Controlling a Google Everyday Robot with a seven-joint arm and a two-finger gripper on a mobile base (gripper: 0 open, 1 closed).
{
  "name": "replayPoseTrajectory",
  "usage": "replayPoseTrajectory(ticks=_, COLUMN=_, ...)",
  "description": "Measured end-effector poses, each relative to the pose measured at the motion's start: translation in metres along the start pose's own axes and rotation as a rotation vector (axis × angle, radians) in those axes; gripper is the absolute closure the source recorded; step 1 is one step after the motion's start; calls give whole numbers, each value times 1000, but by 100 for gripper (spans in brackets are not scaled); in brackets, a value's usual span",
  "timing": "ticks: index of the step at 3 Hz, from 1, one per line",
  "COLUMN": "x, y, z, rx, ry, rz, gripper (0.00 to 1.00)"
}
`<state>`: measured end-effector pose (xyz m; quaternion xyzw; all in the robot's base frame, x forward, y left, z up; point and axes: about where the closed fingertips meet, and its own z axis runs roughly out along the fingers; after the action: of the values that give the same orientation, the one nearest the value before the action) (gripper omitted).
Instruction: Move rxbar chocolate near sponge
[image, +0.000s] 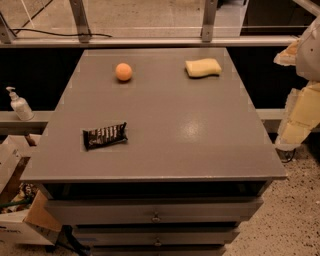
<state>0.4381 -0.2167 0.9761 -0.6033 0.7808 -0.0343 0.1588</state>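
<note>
— Table (165, 120): where's the gripper (299, 107)?
— Off its right edge. Open or closed, holding anything, I can't tell.
— And on top?
— The rxbar chocolate (104, 135) lies front left, sponge (203, 67) far right, orange ball (123, 71) far left.

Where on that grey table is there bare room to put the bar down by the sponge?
Beside the sponge, the strip toward the orange ball is bare, as are the wide middle and right front of the table. The rxbar chocolate occupies the left front. The gripper hangs off the right edge.
</note>
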Motion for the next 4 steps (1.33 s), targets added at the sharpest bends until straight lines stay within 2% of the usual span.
replayPoseTrajectory(ticks=2, x=-3, y=2, z=2, rx=6, ry=-17, rz=3, gripper=0)
replayPoseTrajectory(ticks=3, x=-19, y=13, z=15, rx=-13, ry=-80, rz=20, gripper=0)
replayPoseTrajectory(ticks=4, x=-49, y=30, z=38, rx=-56, ry=-184, rz=37, gripper=0)
